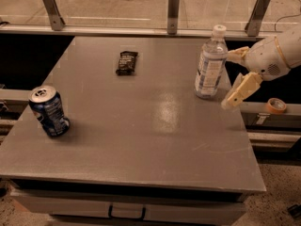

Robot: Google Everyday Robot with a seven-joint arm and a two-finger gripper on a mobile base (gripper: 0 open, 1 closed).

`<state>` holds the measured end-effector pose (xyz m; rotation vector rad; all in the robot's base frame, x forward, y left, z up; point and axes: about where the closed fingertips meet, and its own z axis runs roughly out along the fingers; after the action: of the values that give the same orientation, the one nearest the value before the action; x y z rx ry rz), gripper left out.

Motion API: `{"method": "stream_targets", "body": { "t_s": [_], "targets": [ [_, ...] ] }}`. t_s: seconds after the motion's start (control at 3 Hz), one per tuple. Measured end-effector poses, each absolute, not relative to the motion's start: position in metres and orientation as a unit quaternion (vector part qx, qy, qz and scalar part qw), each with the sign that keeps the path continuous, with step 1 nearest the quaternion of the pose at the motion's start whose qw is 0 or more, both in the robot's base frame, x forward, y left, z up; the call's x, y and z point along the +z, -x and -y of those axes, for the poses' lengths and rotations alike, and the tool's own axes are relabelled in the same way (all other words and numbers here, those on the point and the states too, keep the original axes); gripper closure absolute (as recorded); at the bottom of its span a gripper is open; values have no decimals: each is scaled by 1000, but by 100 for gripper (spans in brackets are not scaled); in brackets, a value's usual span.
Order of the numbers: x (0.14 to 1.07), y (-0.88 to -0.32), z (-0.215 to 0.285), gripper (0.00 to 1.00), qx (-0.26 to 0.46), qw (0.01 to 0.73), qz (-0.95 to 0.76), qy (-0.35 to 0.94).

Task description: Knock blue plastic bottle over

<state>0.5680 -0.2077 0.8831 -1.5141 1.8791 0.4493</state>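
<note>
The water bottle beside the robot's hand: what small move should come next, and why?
Probably a short sideways push against the upper half of the blue plastic bottle, toward the middle of the table. It stands upright near the edge, and the open gripper sits right beside it, apparently not touching yet.

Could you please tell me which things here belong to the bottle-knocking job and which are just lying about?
Job: clear plastic water bottle with white cap, standing upright; open gripper just right of it.
Lying about: blue soda can; dark snack packet; tan tape roll.
</note>
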Motion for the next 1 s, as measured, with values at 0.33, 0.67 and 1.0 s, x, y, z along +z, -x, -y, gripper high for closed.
{"method": "stream_targets", "body": {
  "t_s": [0.33, 0.67, 1.0],
  "targets": [
    [871, -556, 175, 0, 232, 340, -695, 589],
    [867, -533, 136, 0, 293, 336, -665, 600],
    [881, -510, 102, 0, 338, 333, -628, 617]
  ]
}}
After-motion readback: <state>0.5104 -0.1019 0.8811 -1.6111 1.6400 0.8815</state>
